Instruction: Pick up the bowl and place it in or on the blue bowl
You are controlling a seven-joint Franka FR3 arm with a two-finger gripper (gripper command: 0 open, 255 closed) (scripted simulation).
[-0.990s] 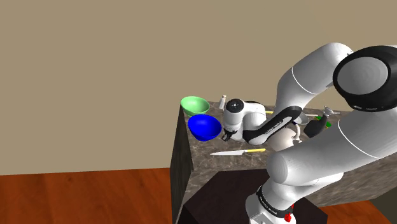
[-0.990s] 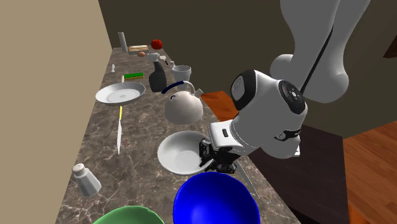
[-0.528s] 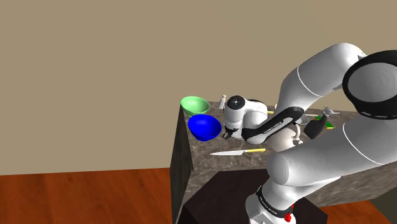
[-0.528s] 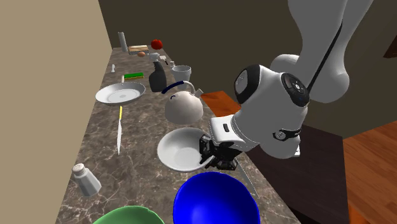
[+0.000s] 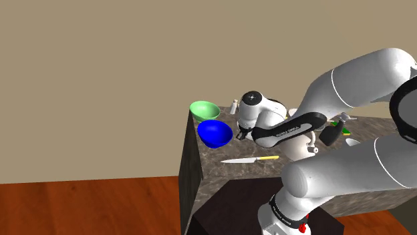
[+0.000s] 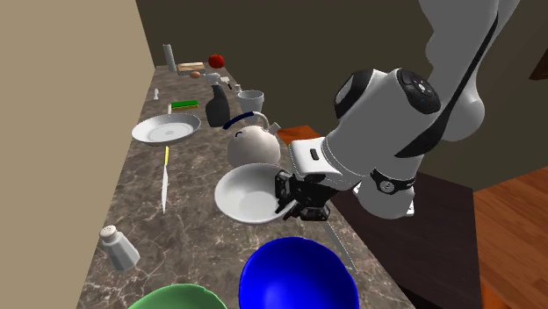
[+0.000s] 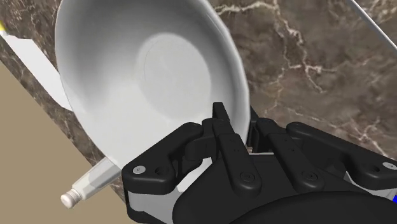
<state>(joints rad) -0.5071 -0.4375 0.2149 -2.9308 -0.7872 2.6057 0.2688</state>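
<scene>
The black gripper [image 6: 299,200] is clamping its two fingers on the rim of the white bowl [image 6: 250,193]. In the wrist view one finger is pressing inside the rim and the other outside it, with the bowl's [image 7: 146,70] pale hollow spreading out beyond the fingertips. In the second exterior view the gripper is gripping the bowl's edge at about four o'clock, and the bowl is hanging with its hollow facing up, appearing raised a little off the marble counter [image 6: 189,224].

The blue bowl [image 6: 299,276] is sitting on the counter at about five o'clock from the white bowl, near it but not touching. A green bowl [image 6: 176,300] is lying at nine o'clock from the blue one. A grey shaker [image 6: 117,247] is standing at eight o'clock from the white bowl, well apart. A pale kettle [image 6: 253,145] with a dark handle is sitting just beyond the white bowl at twelve o'clock. A yellow-handled knife [image 6: 165,180] is lying at ten o'clock, and a white plate [image 6: 165,130] is resting farther along at eleven o'clock.

In the shoulder view the white arm [image 5: 347,80] is arching over the counter, its hand hovering at three o'clock from the blue bowl [image 5: 214,133]
</scene>
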